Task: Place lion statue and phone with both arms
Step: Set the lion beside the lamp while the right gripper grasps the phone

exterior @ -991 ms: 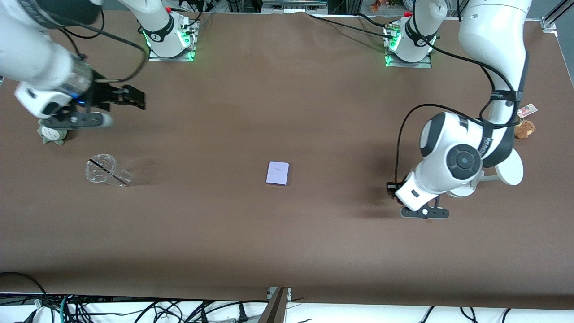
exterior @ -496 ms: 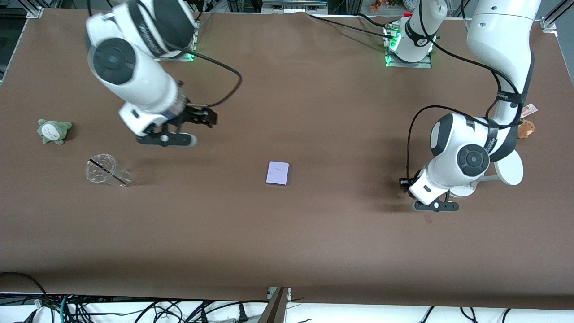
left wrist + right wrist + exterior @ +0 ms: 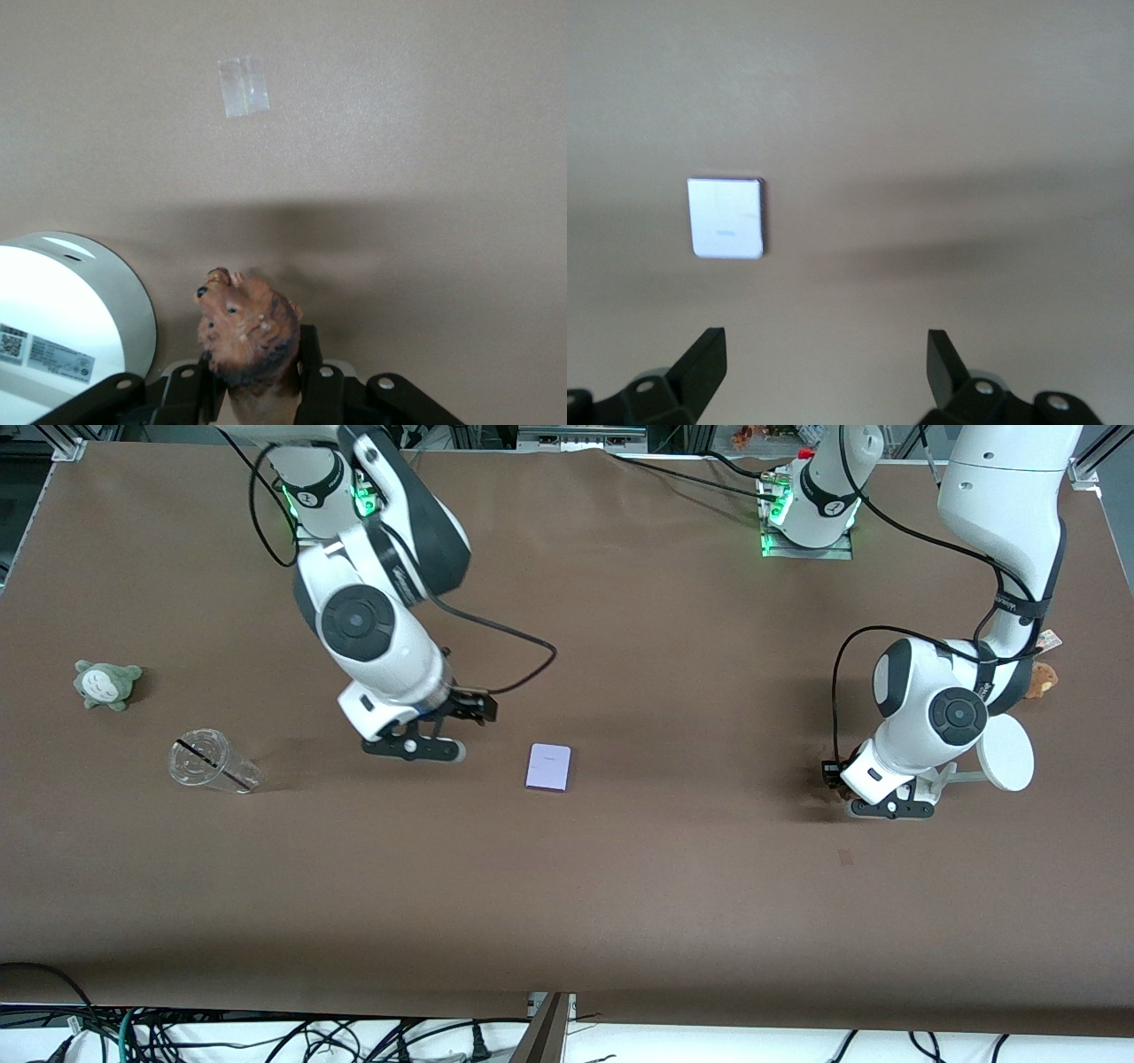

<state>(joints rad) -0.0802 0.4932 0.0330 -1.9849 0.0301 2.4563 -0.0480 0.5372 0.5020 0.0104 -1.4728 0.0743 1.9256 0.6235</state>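
Note:
The phone [image 3: 548,767] is a flat pale lavender rectangle lying on the brown table near its middle. It also shows in the right wrist view [image 3: 726,218]. My right gripper [image 3: 477,708] hangs open and empty over the table beside the phone, toward the right arm's end. Its two fingers stand wide apart [image 3: 826,354]. My left gripper [image 3: 833,774] is low over the table next to the white stand. It is shut on the lion statue [image 3: 248,329], an orange-brown figurine whose head sticks out between the fingers. The arm mostly hides the statue in the front view.
A white round-based stand [image 3: 1005,755] is beside the left arm, also in the left wrist view [image 3: 62,310]. A brown plush [image 3: 1038,679] and a small card [image 3: 1043,640] lie farther off. A clear cup [image 3: 213,762] and a grey-green plush [image 3: 106,683] are at the right arm's end. Tape [image 3: 244,86] marks the table.
My right arm has swung from the right arm's end of the table to beside the phone. My left gripper has moved with the lion statue toward the white stand.

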